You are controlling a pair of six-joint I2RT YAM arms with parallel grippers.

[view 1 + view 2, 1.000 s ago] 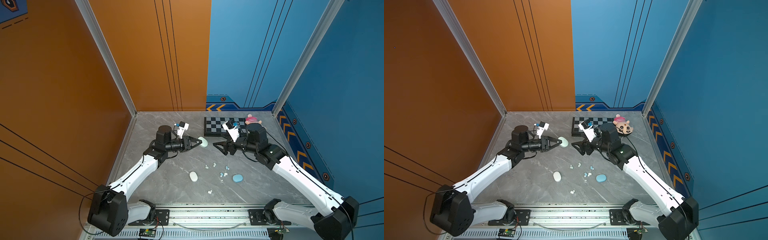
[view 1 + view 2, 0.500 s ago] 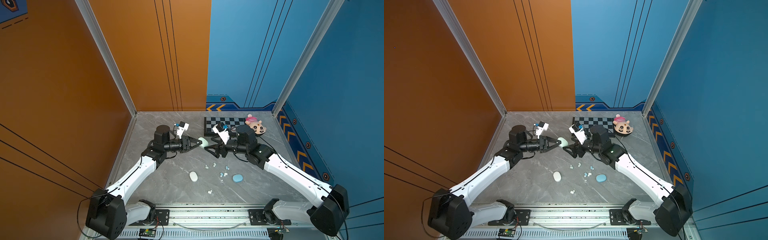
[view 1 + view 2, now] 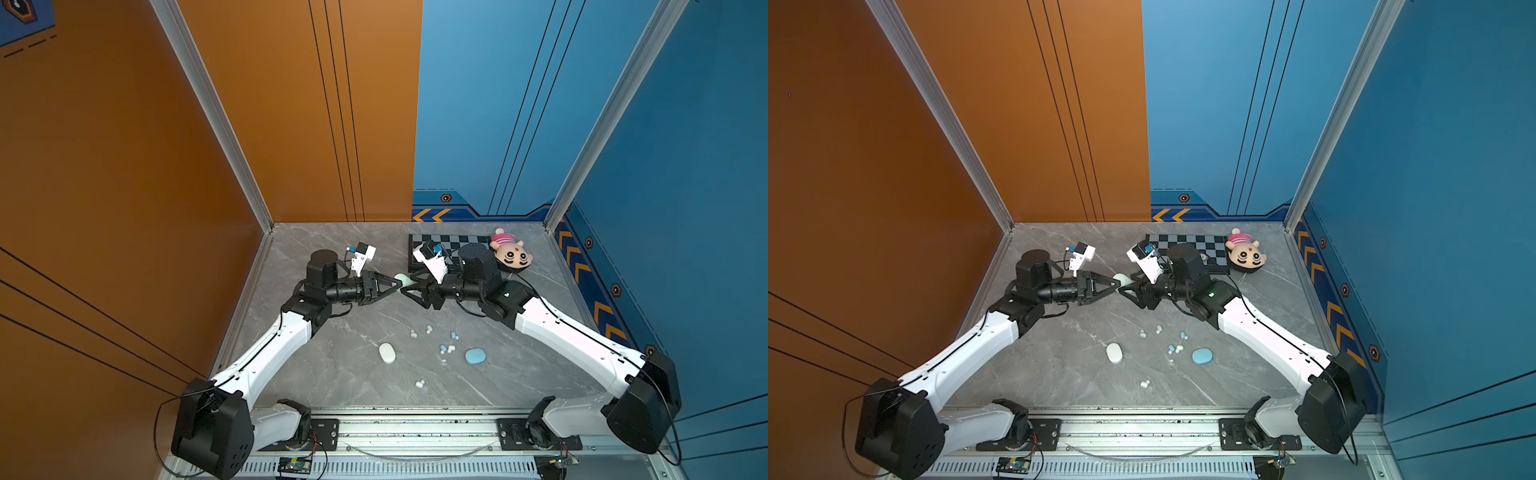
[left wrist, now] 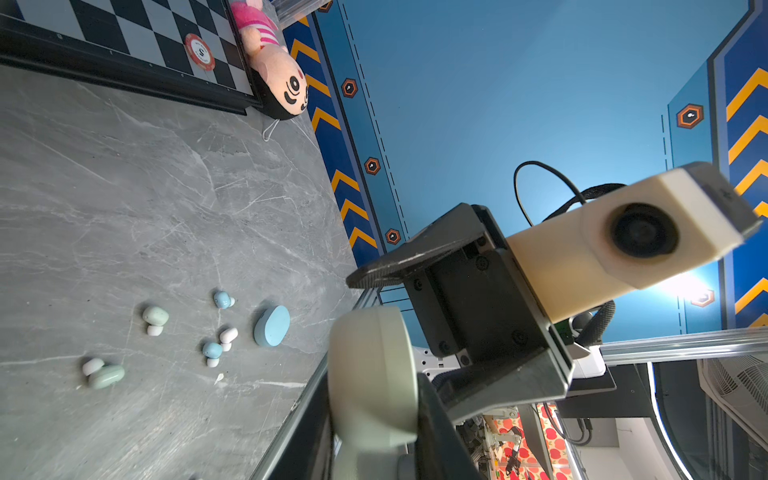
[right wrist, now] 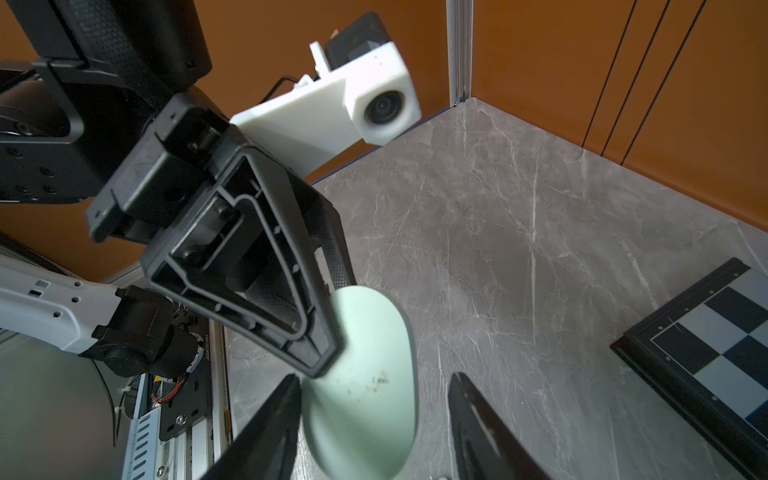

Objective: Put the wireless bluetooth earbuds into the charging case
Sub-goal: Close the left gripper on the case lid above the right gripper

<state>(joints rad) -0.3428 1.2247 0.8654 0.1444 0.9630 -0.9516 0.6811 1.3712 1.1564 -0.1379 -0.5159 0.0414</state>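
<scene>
Earbuds (image 3: 446, 347): six small loose buds in mint, blue and white, scattered on the table (image 3: 340, 374) in the lower centre of both top views. None is in a case.

Mint-green case (image 3: 402, 278): lifted off the table at centre frame, lid closed as far as can be seen. It is pinched at one end by the left gripper (image 3: 397, 284), which is clamped on it.

Right gripper (image 5: 374, 376): jaws apart and straddling the free end of the mint-green case. One jaw is just beside the shell and the other stands clear. It has no hold yet.

Step in hand, by judgement: presenting the case between both arms to get it open. No bud can go in before that.

Next move, by judgement: the right jaws must meet squarely on the free half while the left keeps its clamp. The smooth, rounded shell could slip or twist.

White case (image 3: 387, 353), blue case (image 3: 475, 356): lying closed among the buds.

Surface: grey marble-look table, matt.

Room: orange wall upper left, blue wall upper right. Chessboard (image 3: 457, 241) and plush toy (image 3: 509, 251) lie at the far edge.
</scene>
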